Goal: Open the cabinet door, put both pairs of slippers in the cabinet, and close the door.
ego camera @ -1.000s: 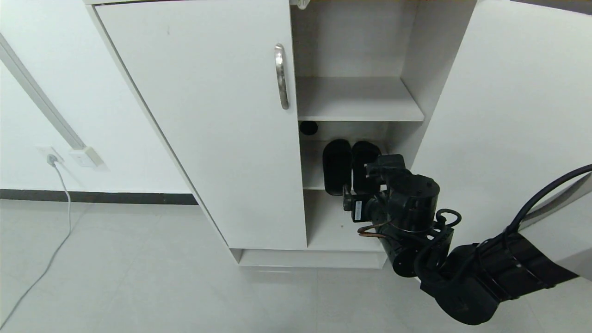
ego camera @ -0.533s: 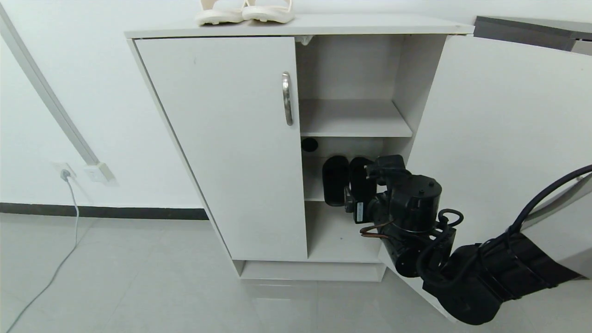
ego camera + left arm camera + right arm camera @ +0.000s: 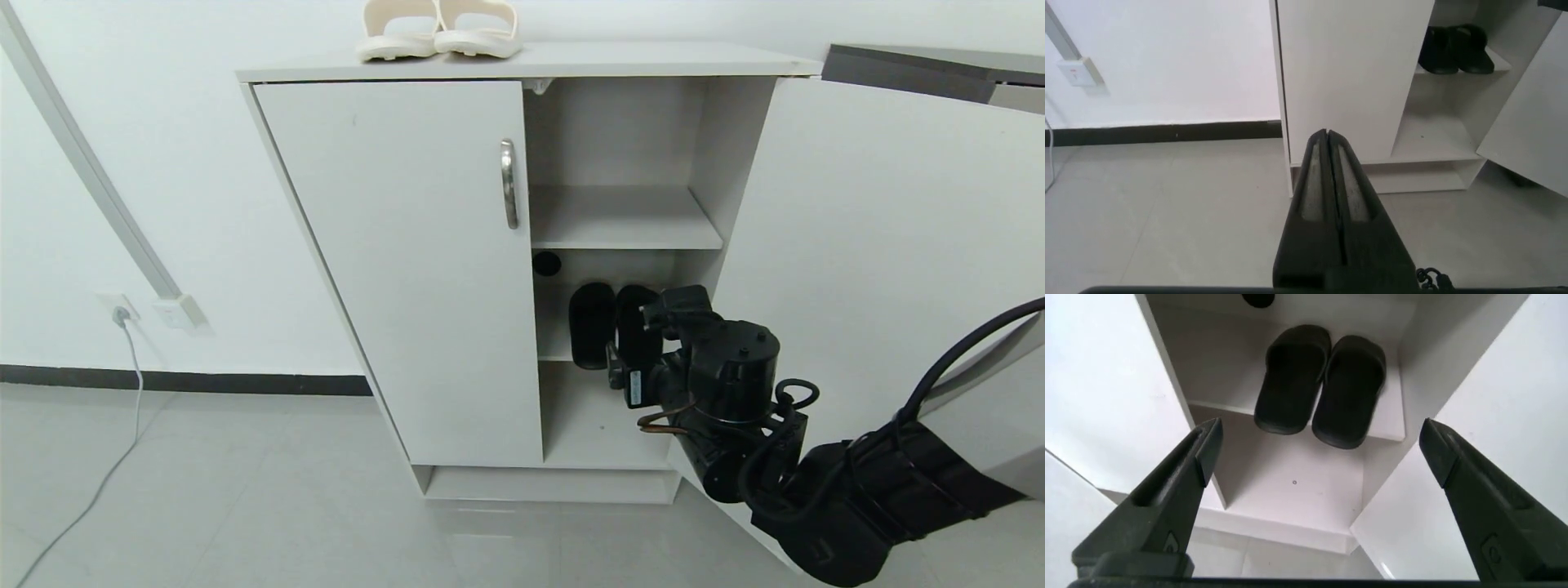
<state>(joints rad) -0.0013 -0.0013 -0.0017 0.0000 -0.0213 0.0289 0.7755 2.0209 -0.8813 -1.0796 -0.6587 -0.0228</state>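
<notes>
So the head camera has tilted up since a second ago, which is why the top of the cabinet (image 3: 653, 57) is now in frame. That's the view shifting, not the furniture. The black slippers (image 3: 592, 327) haven't budged from the middle shelf, and the right arm sits in pretty much the same spot in front of them.

The black pair lies side by side and touching. Their near ends poke a bit past the shelf's front edge. The cream slippers (image 3: 441, 28) are on top of the cabinet, near its front edge, above the closed left door (image 3: 408, 269).

The right gripper (image 3: 1319, 434) is spread wide with nothing in it. It's just out from the middle shelf, facing the black pair. It sits between the handle (image 3: 509, 184) edge of the left door and the open right door (image 3: 882, 269), which is swung well out beside the arm.

Room-wise, the upper shelf (image 3: 620, 220) has bare board across its width. The bottom compartment (image 3: 596, 425) has bare board too. There's a small dark round thing at the back under the upper shelf, and I can't tell what it is.

The left gripper (image 3: 1327, 135) has its fingers pressed flat together and is gripping nothing. It's over the floor (image 3: 1167, 220), well back from the cabinet.
</notes>
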